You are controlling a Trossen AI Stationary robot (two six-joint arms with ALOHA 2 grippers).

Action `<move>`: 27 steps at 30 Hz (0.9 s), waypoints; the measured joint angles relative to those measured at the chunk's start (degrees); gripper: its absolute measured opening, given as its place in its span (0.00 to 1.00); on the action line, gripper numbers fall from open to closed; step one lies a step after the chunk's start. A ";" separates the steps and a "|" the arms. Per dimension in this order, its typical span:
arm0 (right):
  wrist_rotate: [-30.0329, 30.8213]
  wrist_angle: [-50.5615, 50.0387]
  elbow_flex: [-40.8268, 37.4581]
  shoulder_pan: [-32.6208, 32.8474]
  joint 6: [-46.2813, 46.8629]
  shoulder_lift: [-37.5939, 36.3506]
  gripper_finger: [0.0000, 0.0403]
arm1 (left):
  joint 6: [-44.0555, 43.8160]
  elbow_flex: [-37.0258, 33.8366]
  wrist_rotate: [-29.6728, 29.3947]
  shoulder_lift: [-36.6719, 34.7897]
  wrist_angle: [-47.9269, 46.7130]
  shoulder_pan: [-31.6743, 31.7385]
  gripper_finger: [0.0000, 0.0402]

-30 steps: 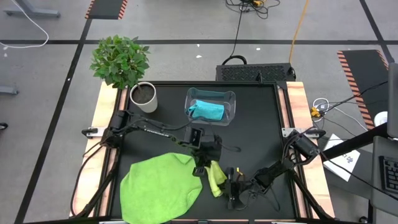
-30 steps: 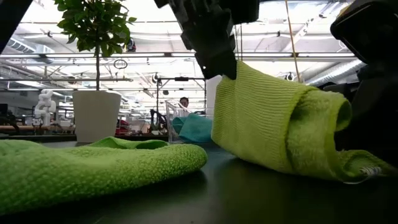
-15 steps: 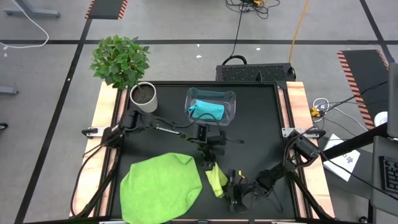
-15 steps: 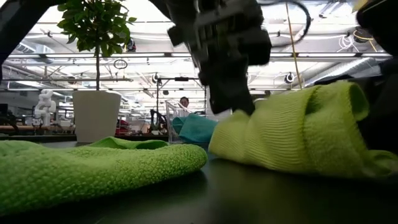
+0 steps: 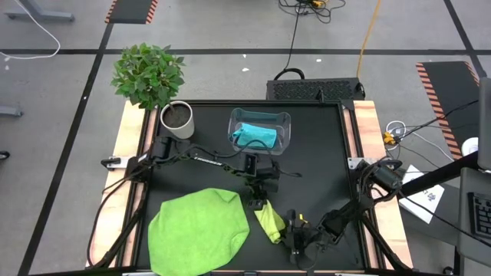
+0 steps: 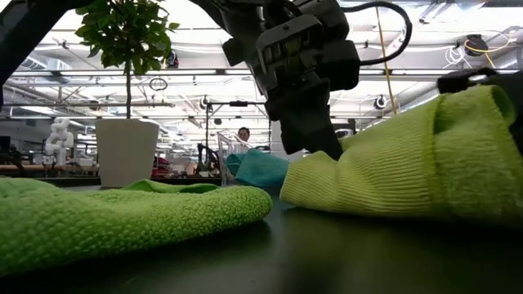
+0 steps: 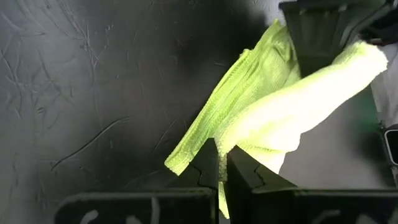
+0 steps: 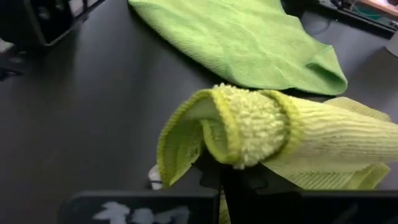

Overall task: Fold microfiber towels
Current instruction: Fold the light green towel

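While both arms' fingers pinch opposite ends of the yellow-green towel [image 5: 270, 223], left fingers [image 7: 219, 169] and right fingers [image 8: 225, 180] closed on it, it stretches low over the bench [image 5: 322, 153]. Beside it sprawls the green towel [image 5: 198, 231]. Farther back, the bin [image 5: 260, 130] holds the blue towel [image 5: 255, 136], by the plant [image 5: 157, 84]. Only the low view shows a person [image 6: 242, 134] beyond.

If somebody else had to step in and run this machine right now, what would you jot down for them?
Left hand: shut on one end of the pale yellow-green microfiber towel, mid-table.
Right hand: shut on the same towel's other end, near the front edge.
Bright green microfiber towel: lying loose and rumpled at front left.
Turquoise blue microfiber towel: bunched inside the clear plastic bin at the back.
Done: no towel looks neatly folded.
Left: fold all three.
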 joint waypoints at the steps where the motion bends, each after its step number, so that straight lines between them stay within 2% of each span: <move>1: 0.00 -0.84 0.00 0.26 0.48 -0.75 0.00 | 0.10 0.00 -0.48 0.00 0.12 -0.14 0.01; 7: 3.22 -8.39 0.04 1.45 6.99 -5.00 0.00 | 0.30 0.00 -2.09 0.00 0.63 -0.28 0.01; 12: 5.47 -10.44 0.07 3.22 9.40 -6.99 0.00 | 0.45 0.00 -2.56 0.02 0.68 -0.30 0.03; 22: 13.70 -11.30 0.14 8.30 4.58 -12.05 0.00 | 0.39 0.04 -3.07 1.47 0.64 -0.48 0.03; 27: 15.05 -10.95 0.24 9.93 1.62 -14.31 0.00 | 0.37 0.04 -3.09 2.08 1.00 -0.65 0.01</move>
